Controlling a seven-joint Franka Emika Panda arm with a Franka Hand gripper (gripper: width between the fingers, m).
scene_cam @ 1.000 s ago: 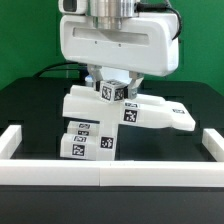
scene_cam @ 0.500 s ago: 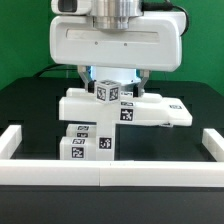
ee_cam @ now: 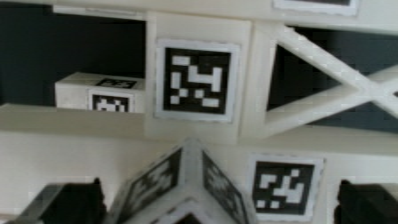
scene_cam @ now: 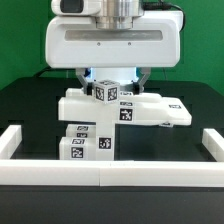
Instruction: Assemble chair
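Tool (scene_cam: 112, 80) hangs wide open at centre frame, jaws straddling the top tagged cube (scene_cam: 108, 93), gripping nothing. Chair (scene_cam: 95, 108) sits part-built mid-frame on the black surface (scene_cam: 30, 105). Looks light, rigid, smooth plastic, likely slippery; pinch that cube's flat opposite faces squarely.

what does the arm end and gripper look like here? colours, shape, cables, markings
The gripper has a wide, glossy white body, boxy with rounded corners. It sits under a grey metal cylindrical flange. The fingers are dark, almost black. A thin dark cable seems to trail off on the exterior view's left. No tags or logos are visible on the body.
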